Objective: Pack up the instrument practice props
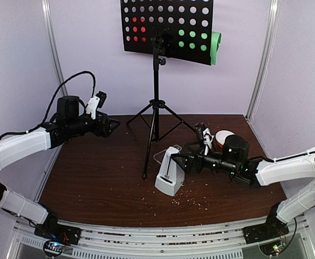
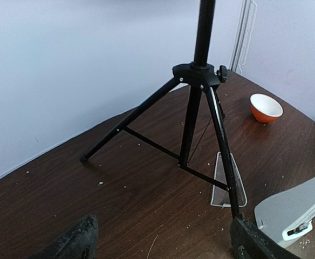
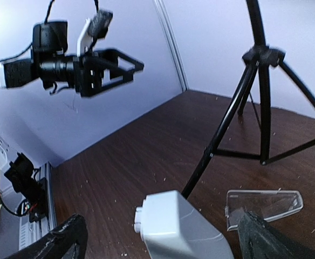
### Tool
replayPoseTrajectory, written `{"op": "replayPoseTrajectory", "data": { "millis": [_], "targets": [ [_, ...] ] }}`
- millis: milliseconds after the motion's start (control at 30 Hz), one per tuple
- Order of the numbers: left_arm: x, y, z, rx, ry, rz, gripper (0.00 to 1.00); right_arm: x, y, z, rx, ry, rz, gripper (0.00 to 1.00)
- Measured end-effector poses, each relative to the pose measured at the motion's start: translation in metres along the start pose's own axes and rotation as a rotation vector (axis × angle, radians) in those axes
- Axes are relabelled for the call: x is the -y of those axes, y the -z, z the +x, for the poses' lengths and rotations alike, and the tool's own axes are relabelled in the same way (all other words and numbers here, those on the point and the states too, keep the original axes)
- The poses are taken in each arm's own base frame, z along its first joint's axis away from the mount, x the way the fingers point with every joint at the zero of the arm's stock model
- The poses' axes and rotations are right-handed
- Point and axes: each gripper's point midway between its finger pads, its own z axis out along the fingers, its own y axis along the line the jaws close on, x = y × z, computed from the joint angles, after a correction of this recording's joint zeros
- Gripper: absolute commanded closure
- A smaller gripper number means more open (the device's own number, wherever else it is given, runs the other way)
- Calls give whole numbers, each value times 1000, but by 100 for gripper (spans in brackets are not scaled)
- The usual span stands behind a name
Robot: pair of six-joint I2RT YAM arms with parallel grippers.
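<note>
The white metronome (image 1: 169,178) stands on the table (image 1: 93,183), toward the front. The right gripper (image 1: 180,160) is at its top with fingers wide apart, the metronome between them but not clamped. Just behind, the clear cover (image 3: 265,204) lies beside a leg of the stand (image 1: 156,97). A bowl (image 2: 266,107) sits farther right. The left gripper (image 1: 113,125) hangs over the table, also wide apart and holding nothing. High on the stand are the red sheet (image 1: 135,29) and the green sheet (image 1: 216,47).

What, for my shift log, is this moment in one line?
left hand open | right hand open, at metronome | music stand upright | cover off
</note>
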Motion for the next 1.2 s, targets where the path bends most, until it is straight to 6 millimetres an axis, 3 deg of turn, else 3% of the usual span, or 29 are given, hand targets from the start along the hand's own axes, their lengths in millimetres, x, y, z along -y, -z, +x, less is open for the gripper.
{"op": "replayPoseTrajectory", "data": {
  "millis": [100, 167, 300, 400, 500, 633, 967, 1200],
  "targets": [
    [22, -5, 7, -16, -58, 34, 12, 3, 22, -40, 103, 5, 43, 0],
    [61, -11, 11, -26, -111, 124, 12, 18, 39, -59, 162, -11, 109, 0],
    [151, -25, 36, -66, -205, 358, 12, 60, 68, -68, 210, -89, 297, 0],
    [187, -31, 63, -127, -223, 465, 12, 86, 88, -63, 225, -147, 406, 0],
    [196, -36, 77, -164, -219, 494, 11, 99, 107, -58, 254, -186, 472, 0],
    [201, -38, 79, -167, -209, 497, 11, 105, 126, -61, 311, -198, 517, 0],
    [212, -62, 78, -191, -173, 483, 8, 108, 138, -71, 383, -203, 555, 0],
    [218, -68, 78, -199, -158, 489, 7, 113, 139, -63, 378, -218, 570, 0]
  ]
}}
